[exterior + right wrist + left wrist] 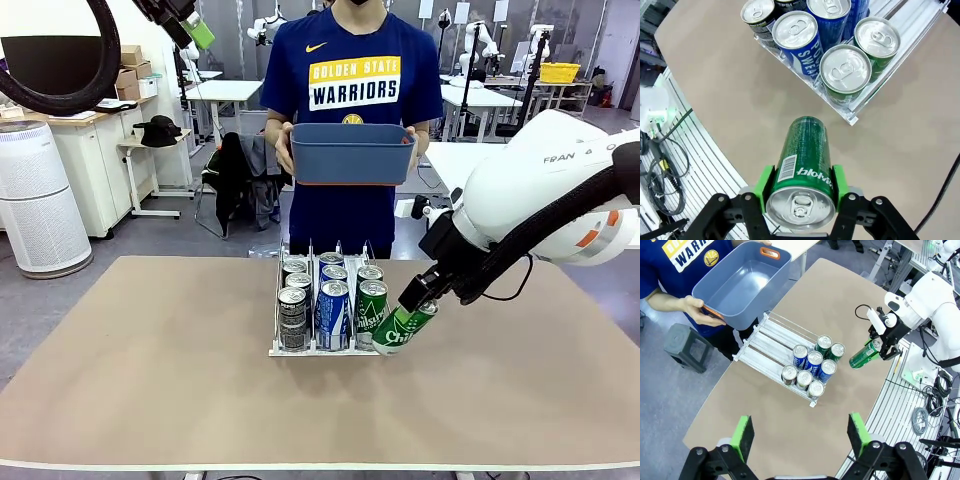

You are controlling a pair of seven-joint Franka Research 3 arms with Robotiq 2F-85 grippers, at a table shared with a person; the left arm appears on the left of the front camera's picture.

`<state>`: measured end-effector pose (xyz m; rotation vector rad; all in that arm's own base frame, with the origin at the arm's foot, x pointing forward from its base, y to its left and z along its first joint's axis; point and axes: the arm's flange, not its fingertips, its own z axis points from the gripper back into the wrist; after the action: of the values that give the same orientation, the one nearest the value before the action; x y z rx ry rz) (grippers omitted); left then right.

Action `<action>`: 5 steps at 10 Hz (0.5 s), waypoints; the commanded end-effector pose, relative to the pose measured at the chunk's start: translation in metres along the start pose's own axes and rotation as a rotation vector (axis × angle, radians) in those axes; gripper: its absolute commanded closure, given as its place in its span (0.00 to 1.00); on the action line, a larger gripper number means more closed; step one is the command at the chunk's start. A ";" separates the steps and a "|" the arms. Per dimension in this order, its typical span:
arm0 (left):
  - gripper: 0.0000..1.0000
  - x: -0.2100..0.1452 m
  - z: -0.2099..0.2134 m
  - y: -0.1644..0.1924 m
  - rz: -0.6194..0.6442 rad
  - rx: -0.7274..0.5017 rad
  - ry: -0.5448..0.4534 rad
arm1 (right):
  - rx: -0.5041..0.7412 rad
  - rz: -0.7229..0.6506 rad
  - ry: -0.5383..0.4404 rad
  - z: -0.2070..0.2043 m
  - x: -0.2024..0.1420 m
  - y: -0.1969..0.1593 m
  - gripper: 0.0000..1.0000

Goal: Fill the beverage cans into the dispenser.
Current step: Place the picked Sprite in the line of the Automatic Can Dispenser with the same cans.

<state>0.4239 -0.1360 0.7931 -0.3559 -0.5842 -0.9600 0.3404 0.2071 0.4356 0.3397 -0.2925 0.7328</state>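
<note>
The clear dispenser (277, 347) stands mid-table with several cans (331, 300) upright in it: dark in the left lane, blue in the middle, green on the right. My right gripper (424, 297) is shut on a green can (403, 328). That can is tilted, its base low by the dispenser's front right corner. In the right wrist view the green can (803, 155) lies between the green pads (765, 184), silver top toward the camera, short of the dispenser (854, 118). My left gripper (801, 435) hangs open high above the table, holding nothing, and also shows as the left gripper (192, 26) at the top left.
At the far side a person holds an empty blue-grey tub (350, 152) in both hands above the dispenser's back end. The tub (740, 285) is held level. Bare tan tabletop (140, 360) lies left, right and in front of the dispenser.
</note>
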 end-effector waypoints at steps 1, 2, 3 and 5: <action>0.00 -0.004 -0.001 0.001 -0.008 -0.007 -0.020 | 0.014 0.027 0.019 0.002 -0.002 0.004 0.81; 0.00 -0.004 -0.001 0.001 -0.008 -0.007 -0.020 | 0.000 0.000 0.000 0.000 0.000 0.000 0.42; 0.00 -0.004 -0.001 0.001 -0.008 -0.007 -0.020 | -0.041 0.019 -0.031 -0.004 0.000 -0.002 0.42; 0.00 -0.004 -0.001 0.001 -0.008 -0.007 -0.020 | -0.101 0.060 -0.096 -0.012 0.008 -0.007 0.42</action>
<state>0.4239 -0.1359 0.7931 -0.3558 -0.5842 -0.9600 0.3495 0.2075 0.4363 0.3006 -0.3623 0.7430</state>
